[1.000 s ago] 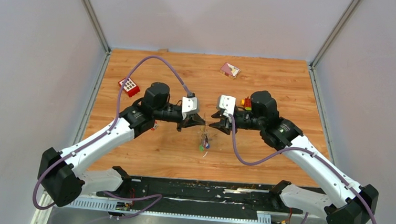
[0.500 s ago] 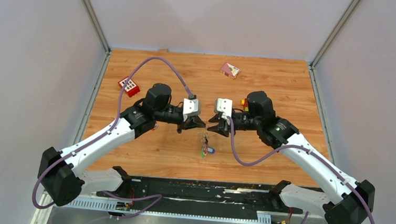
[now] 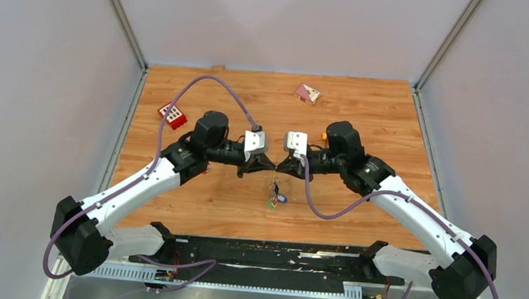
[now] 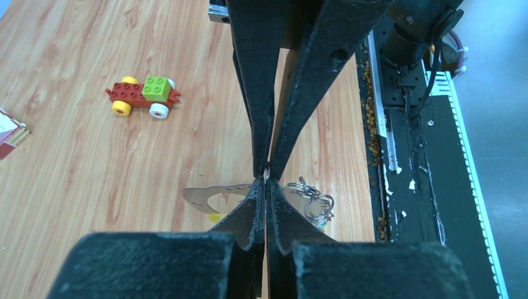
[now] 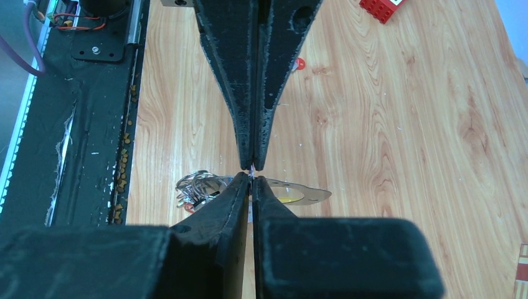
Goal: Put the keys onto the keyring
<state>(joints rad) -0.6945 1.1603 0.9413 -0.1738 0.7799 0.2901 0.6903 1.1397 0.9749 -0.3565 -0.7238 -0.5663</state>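
Your left hand (image 4: 264,184) is pinched fully together on the thin keyring (image 4: 202,197). Your right hand (image 5: 251,182) meets it tip to tip with its fingers also drawn together, but you cannot tell whether they grip the keyring. Both hands lie level and point straight at each other, the left aiming right and the right aiming left, above the middle of the bench (image 3: 363,107). Behind them each arm bends at the elbow and runs back to its base at a near corner. The keyring's silvery strip runs crosswise under the tips, out toward the far side. The keys (image 3: 273,196) bunch just below the tips, strung along a line toward the near edge.
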